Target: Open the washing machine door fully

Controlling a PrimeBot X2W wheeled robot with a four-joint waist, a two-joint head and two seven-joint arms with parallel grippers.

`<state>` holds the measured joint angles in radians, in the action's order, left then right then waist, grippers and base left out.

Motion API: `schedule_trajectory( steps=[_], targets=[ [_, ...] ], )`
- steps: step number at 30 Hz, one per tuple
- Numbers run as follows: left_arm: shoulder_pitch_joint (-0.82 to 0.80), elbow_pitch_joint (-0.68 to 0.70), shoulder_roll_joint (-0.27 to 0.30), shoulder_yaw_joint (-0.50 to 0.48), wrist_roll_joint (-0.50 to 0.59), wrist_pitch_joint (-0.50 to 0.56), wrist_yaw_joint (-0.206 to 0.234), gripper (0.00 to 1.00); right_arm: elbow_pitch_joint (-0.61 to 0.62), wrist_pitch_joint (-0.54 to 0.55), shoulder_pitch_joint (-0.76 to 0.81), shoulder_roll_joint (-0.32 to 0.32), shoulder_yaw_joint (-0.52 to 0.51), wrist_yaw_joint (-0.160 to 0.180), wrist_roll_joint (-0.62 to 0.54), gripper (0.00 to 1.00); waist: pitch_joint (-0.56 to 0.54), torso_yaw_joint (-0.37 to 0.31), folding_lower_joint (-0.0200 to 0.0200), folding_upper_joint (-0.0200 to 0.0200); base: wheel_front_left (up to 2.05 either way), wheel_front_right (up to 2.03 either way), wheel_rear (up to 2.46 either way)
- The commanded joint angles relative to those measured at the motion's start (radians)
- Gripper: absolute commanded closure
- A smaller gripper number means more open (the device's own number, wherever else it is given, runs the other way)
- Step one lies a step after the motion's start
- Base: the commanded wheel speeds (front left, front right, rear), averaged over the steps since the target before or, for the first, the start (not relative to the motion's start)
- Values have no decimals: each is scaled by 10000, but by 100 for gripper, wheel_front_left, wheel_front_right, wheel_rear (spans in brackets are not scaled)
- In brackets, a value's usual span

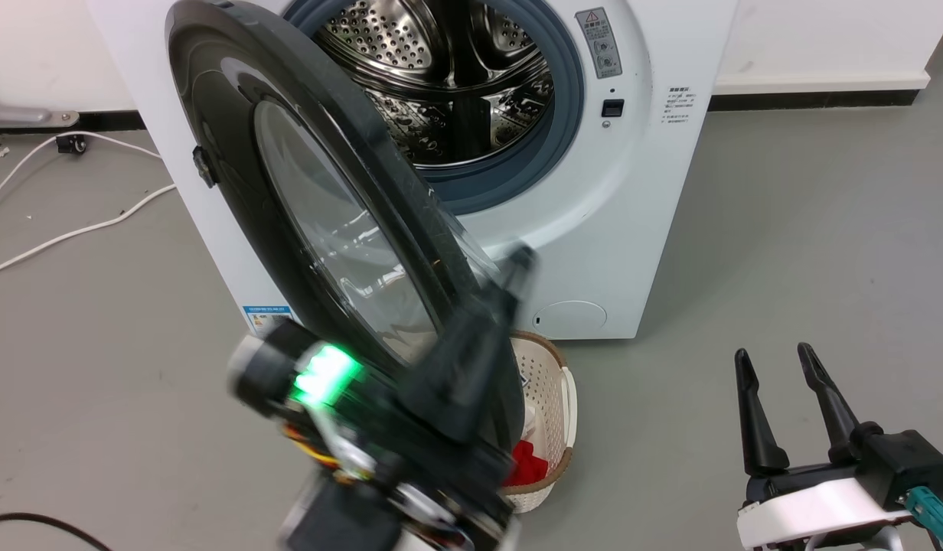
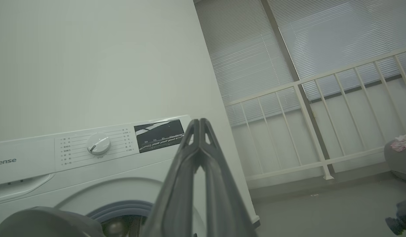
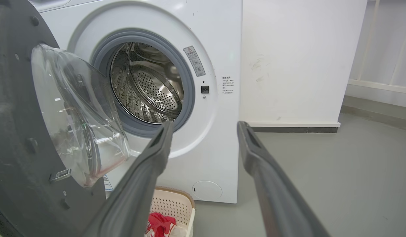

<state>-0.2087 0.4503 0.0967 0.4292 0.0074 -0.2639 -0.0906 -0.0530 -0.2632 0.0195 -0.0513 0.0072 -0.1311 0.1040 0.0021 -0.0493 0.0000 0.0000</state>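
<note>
Right now the washing machine door (image 1: 226,153) stands swung well out from the white washing machine (image 1: 640,229), hinged on the side to my left, leaving the steel drum (image 1: 380,38) exposed behind it. The head camera gives me the door's glossy black outer face. It also shows my left gripper (image 1: 516,268) rising as a blur across the door's lower outer rim. The smear is bad enough that I cannot say whether the fingers touch the rim or merely pass in front of it.

The left wrist camera is sharper: the left gripper (image 2: 199,126) has its two fingers pressed together tip to tip, with nothing between them. Beyond those tips I see the control panel, its dial (image 2: 98,144) off to their left and the dark display (image 2: 159,134) just beside them. A white railing (image 2: 321,98) lies to their right.

My right gripper (image 1: 772,353) hangs low, well to the right of the door, fingers spread over grey floor (image 1: 823,229) and holding nothing. Its wrist camera gives me the door's inner face. That face is grey backing with the clear domed glass bowl (image 3: 77,115) bulging toward the drum, all left of the spread fingers. Just below the left finger sits a cream laundry basket (image 3: 171,207) holding a red cloth (image 3: 160,223).
</note>
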Motion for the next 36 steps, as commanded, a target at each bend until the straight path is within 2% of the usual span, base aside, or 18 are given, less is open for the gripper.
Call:
schedule_trajectory(
  steps=[1,2,8,14,19,25,36],
  targets=[
    [341,-445,90,678,-241,-8,-173,100,-34,-17,-45,23,-42,7,61,0,-35,4,0,0,0,0,0],
    [341,-445,90,678,-241,-8,-173,100,-34,-17,-45,23,-42,7,61,0,-35,4,0,0,0,0,0],
    [979,-2097,590,2584,-941,0,-376,100,-69,-17,104,22,-70,5,113,0,-100,60,0,0,0,0,0],
    [1055,-4166,916,3468,-1434,400,-388,100,-113,-17,137,22,-5,7,228,0,-101,71,0,0,0,0,0],
    [500,-5157,426,3400,-1449,238,-255,100,-191,-17,79,20,61,7,327,0,-55,28,0,0,0,0,0],
    [-215,-6142,-93,2955,-1558,64,288,100,-282,-17,67,22,126,5,450,0,-15,-100,0,0,0,0,0],
    [-608,-7384,-309,2273,-1952,-2,1116,100,-420,-17,28,20,217,7,699,0,124,-174,0,0,0,0,0]
  ],
)
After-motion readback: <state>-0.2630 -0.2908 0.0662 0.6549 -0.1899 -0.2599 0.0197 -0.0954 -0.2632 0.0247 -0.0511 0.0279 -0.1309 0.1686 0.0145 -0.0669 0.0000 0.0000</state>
